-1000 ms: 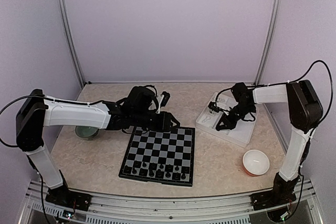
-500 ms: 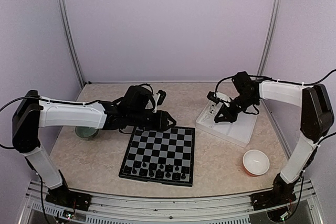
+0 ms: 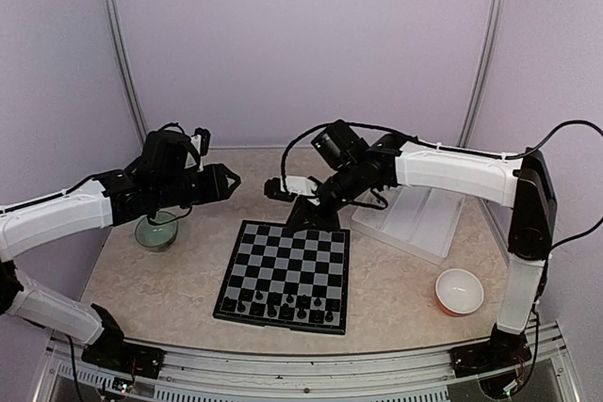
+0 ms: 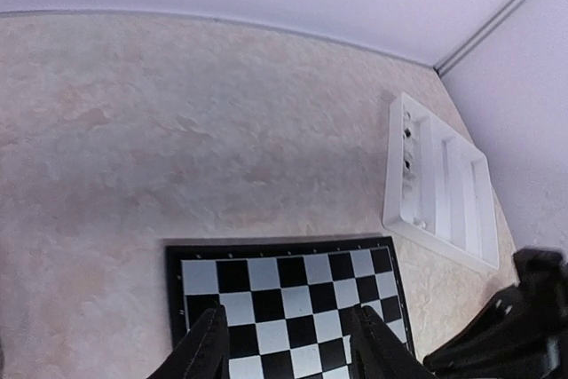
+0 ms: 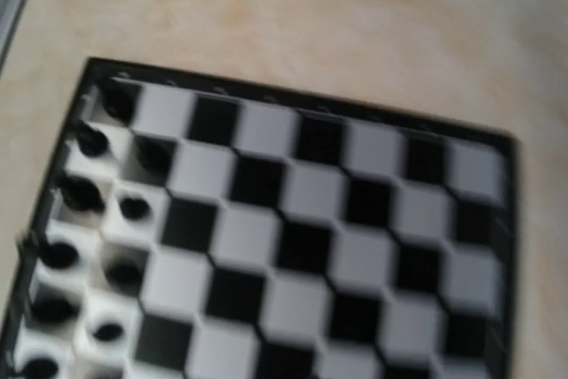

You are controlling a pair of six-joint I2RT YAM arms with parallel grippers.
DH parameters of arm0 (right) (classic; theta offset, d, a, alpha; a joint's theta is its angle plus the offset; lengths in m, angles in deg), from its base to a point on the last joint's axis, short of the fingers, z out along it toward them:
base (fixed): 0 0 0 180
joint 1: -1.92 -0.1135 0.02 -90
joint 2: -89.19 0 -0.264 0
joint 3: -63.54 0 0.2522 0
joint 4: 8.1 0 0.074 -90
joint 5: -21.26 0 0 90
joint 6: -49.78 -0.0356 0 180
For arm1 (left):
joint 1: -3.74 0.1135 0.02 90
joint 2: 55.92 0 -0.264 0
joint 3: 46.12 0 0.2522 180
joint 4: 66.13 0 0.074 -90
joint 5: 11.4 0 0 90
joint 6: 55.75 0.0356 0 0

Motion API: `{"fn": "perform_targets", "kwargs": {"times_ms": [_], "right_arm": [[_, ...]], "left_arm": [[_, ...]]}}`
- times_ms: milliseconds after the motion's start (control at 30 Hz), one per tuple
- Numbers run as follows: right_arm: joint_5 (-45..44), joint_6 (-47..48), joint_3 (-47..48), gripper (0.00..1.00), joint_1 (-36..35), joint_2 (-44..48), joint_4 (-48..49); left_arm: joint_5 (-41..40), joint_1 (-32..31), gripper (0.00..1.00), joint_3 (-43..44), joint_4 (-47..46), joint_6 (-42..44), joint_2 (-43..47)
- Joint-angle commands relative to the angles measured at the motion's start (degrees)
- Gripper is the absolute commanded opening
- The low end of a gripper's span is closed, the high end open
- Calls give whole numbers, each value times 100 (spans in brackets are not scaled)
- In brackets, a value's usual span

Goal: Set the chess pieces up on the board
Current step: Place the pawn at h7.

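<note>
The board (image 3: 287, 270) lies at the table's middle, with several black chess pieces (image 3: 281, 306) standing in its two near rows. My right gripper (image 3: 303, 221) hangs over the board's far edge, jaws together; whether it holds anything is hidden. Its wrist view is blurred and shows the board (image 5: 311, 246) from above with the chess pieces (image 5: 84, 188) along the left side, but not its own fingers. My left gripper (image 3: 229, 180) is off the board's far left corner, above the table. It (image 4: 291, 348) stands open, with nothing between its fingers.
A white compartment tray (image 3: 419, 223) sits at the back right, with a few small pieces in its slots (image 4: 410, 161). A green bowl (image 3: 155, 233) is under the left arm. An orange-rimmed white bowl (image 3: 459, 291) stands at the near right.
My right arm swung left from the tray to the board's far edge. My left arm drew back to the left, away from the board, and its jaws widened slightly.
</note>
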Motion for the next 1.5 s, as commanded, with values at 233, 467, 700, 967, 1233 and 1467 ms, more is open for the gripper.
{"fn": "perform_targets", "kwargs": {"times_ms": [233, 467, 700, 967, 1233, 1467], "right_arm": [[-149, -121, 2606, 8, -1355, -2464, -661], [-416, -80, 3828, 9, -1740, -3592, -1153], [-602, -181, 3450, 10, -1752, -3642, -1037], [-730, -298, 3320, 10, -1745, -3605, -777], [-990, -298, 3328, 13, -1743, -3725, -731], [-1042, -307, 3242, 23, -1743, -3657, -764]], "left_arm": [[-774, 664, 58, -464, 869, 219, 1883], [-755, 688, 58, -672, 950, 158, 2329], [-651, 697, 58, -781, 931, 156, 2427], [-490, 697, 58, -883, 804, 95, 2363], [-436, 697, 58, -887, 796, 61, 2376], [-404, 697, 58, -923, 784, 44, 2381]]}}
